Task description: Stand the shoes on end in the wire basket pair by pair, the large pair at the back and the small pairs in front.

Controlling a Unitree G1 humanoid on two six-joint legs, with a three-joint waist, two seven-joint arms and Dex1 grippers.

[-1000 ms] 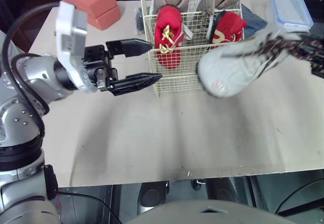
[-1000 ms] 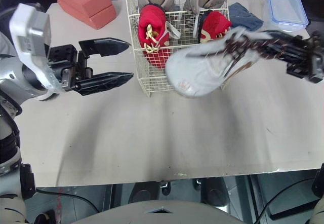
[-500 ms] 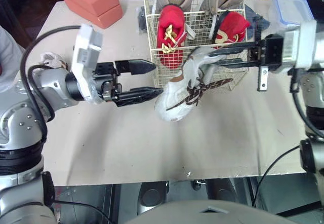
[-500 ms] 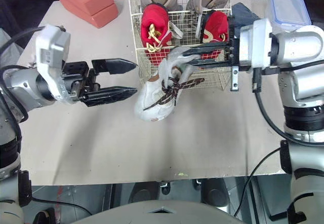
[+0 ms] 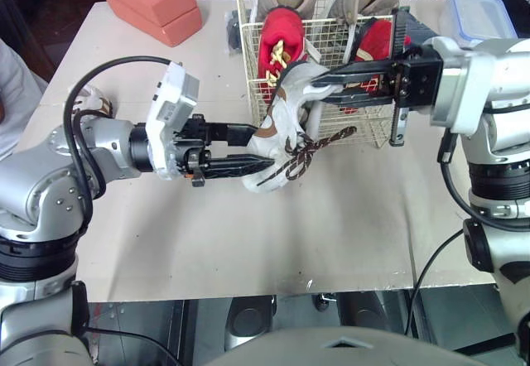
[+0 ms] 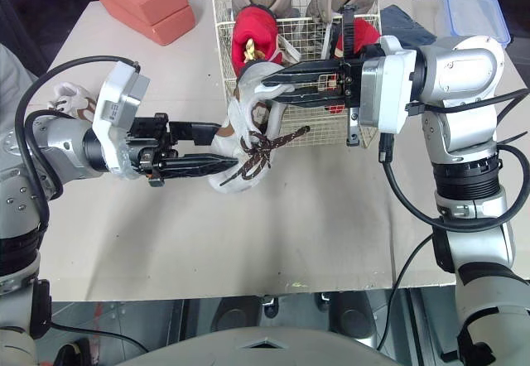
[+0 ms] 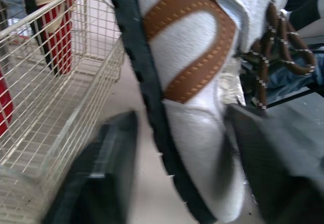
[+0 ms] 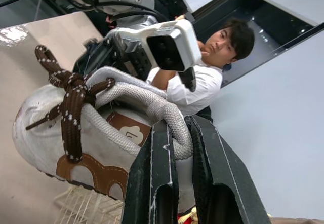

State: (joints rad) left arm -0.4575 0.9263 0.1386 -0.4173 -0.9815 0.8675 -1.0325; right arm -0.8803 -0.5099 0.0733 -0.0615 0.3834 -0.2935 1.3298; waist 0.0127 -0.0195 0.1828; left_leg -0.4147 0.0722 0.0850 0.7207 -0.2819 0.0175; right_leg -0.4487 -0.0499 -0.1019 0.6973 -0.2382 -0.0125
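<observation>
White shoe (image 5: 286, 122): swung across to wire basket (image 5: 377, 130) front. R fingers (image 8: 152, 183) clamp collar; L fingers (image 7: 96, 183) open, now straddling toe. Stand-up pending.

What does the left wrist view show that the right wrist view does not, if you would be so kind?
Left wrist view: the white shoe seen close from the side, with its black sole edge and brown stitched trim. The left gripper is open, with one finger on each side of the toe. A red shoe stands in the wire basket.

Right wrist view: the right gripper pinching the shoe's padded collar, the left arm's wrist camera, and a person in a white shirt behind.

Shared: the white shoe, its brown laces and the basket's mesh.
</observation>
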